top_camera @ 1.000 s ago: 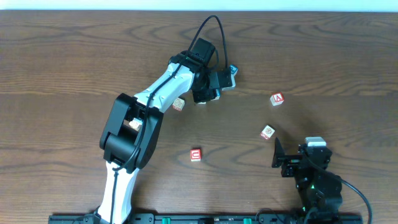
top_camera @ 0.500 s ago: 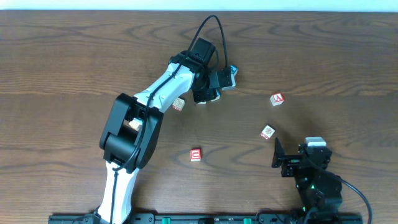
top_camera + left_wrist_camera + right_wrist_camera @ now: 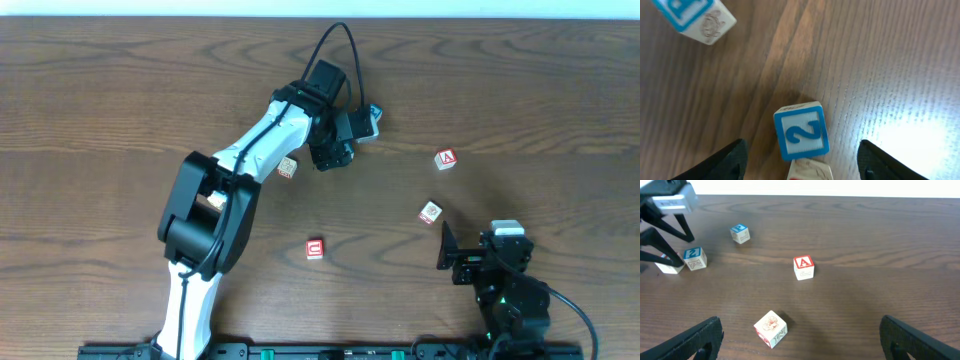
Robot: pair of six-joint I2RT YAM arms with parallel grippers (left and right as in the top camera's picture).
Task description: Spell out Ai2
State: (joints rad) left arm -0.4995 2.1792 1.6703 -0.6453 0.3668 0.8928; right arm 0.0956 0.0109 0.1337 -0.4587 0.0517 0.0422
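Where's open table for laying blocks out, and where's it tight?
Free: all of the table left of the left arm; the middle patch between the C block and the A. Crowded: around the left hand, where the 2 and other blocks sit.

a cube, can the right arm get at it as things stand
Probably yes: the A cube stands alone ahead of the open right pincer; only a picture-faced cube lies nearer, off to one side.

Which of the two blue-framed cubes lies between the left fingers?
The cube with the blue 2, between the spread fingers but untouched; the other blue-framed cube lies outside them, farther off.
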